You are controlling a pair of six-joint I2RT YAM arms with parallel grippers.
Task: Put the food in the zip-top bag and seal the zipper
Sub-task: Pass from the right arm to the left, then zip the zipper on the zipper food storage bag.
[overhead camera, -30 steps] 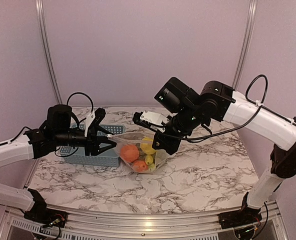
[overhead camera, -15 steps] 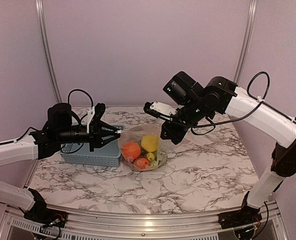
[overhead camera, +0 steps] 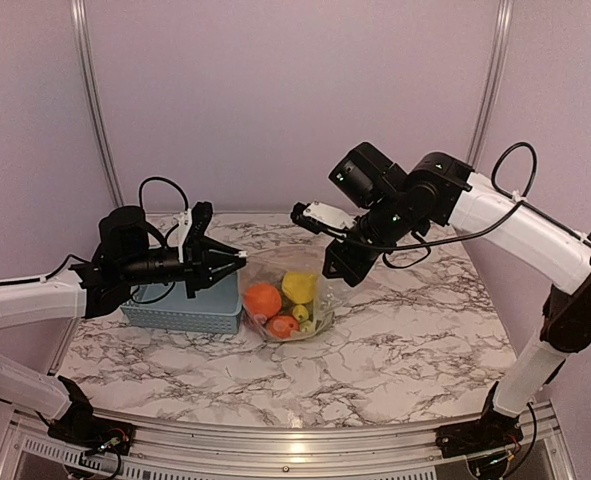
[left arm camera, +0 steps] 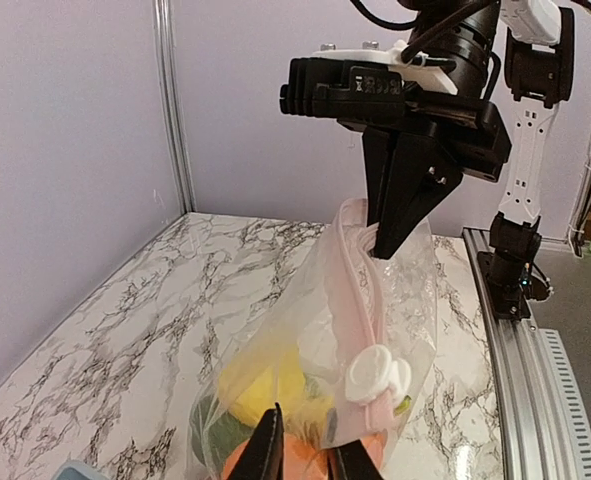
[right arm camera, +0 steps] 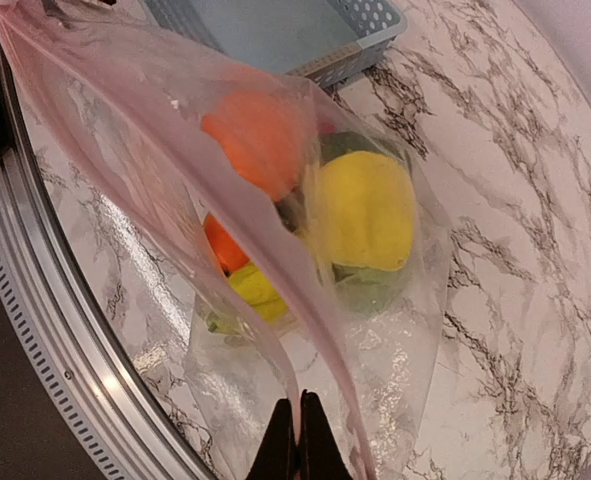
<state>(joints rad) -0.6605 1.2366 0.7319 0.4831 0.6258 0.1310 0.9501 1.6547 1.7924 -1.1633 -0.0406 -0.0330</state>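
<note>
We take the right gripper (right arm camera: pixel 297 408) first: jaws fully closed, pinching the narrow pale-pink press-seal zipper strip (left arm camera: pixel 355 300) at the raised end of the clear, crinkly zip-top plastic bag (left arm camera: pixel 417 300). The left gripper (left arm camera: pixel 310 452) is at the bag's other end, approx. 10 o'clock of the bag in the top view. Its jaws are drawn to a narrow gap w/ film showing btw them, but we can't tell if they actually bite the strip. A white rounded plastic slider (left arm camera: pixel 378 375) sits on the strip just above them.

Outward: the bag's belly looks to rest near the centre of the white-grey marbled table top (overhead camera: pixel 405 345). Inside we see the food: a round orange toy fruit (overhead camera: pixel 262 300), a yellow toy fruit (overhead camera: pixel 298 286), a small red piece (overhead camera: pixel 282 326), sth green beneath. The grey-blue perforated plastic basket (overhead camera: pixel 180 312) is at the bag's 9 o'clock, just beside it.

Our read: food's in, seal not done. In the right wrist view the two lips stand apart. Risks: if the left jaws catch one lip only, or none, the strip won't line up and the seal fails. Pulling the ends apart too hard could slip the film out of the right pinch, and the loaded bag would slump, poss. spilling fruit through the open mouth.
</note>
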